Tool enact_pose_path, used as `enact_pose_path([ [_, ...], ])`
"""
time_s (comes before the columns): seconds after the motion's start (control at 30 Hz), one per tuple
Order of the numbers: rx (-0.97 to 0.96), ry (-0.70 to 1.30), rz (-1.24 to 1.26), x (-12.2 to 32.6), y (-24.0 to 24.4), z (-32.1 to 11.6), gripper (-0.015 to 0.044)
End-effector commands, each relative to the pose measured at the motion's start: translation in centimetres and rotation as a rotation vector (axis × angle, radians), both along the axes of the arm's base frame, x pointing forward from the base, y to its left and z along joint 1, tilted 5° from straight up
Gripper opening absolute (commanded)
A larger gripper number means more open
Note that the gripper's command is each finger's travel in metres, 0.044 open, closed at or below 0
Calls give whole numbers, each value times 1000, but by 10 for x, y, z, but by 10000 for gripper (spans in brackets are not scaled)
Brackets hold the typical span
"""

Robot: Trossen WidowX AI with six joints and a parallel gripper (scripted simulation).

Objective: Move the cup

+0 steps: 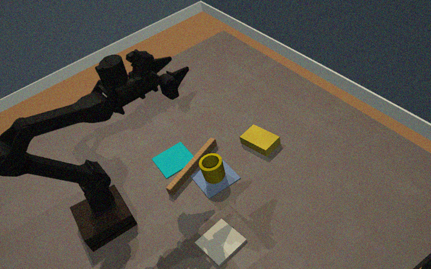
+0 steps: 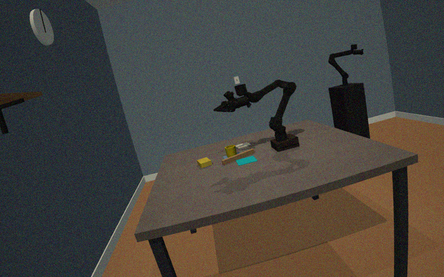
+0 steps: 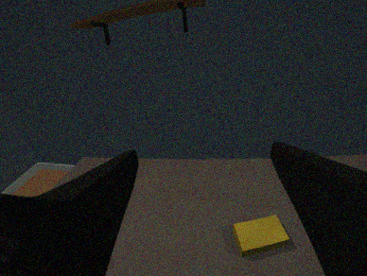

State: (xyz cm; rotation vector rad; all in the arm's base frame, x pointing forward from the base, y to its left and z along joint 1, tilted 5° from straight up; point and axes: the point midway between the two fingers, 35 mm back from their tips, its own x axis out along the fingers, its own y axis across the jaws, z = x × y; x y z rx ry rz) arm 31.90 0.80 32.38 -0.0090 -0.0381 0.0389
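Observation:
A yellow cup [image 1: 214, 174] [image 2: 230, 151] stands upright on a blue pad [image 1: 232, 175]. Its inside is dark and I cannot make out marbles. A flat cyan pad [image 1: 172, 159] [image 2: 246, 160] lies on the other side of a wooden bar from the cup. A pale, whitish pad [image 1: 227, 232] [image 2: 243, 145] lies apart from the blue one, partly in the arm's shadow. My gripper [image 1: 178, 63] [image 2: 215, 109] [image 3: 203, 153] is open and empty, high above the table and away from the cup. The cup and pads are out of the wrist view.
The wooden bar [image 1: 192, 165] [image 2: 238, 156] lies between the cyan pad and the blue pad. A yellow block [image 1: 259, 138] [image 2: 204, 162] [image 3: 260, 233] lies beyond the cup, farther from the arm's base. A second arm stands on a dark pedestal [image 2: 349, 108] behind the table.

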Motion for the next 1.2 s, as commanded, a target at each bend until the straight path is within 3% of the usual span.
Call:
enact_pose_path([
  [0.0,-14,15,-4,2,-1,-2,374],
  [0.27,-543,704,18,33,-62,-116,166],
  [0.53,-838,1336,552,-16,-112,-206,166],
  [1.17,-843,1374,619,-25,-115,-224,166],
])
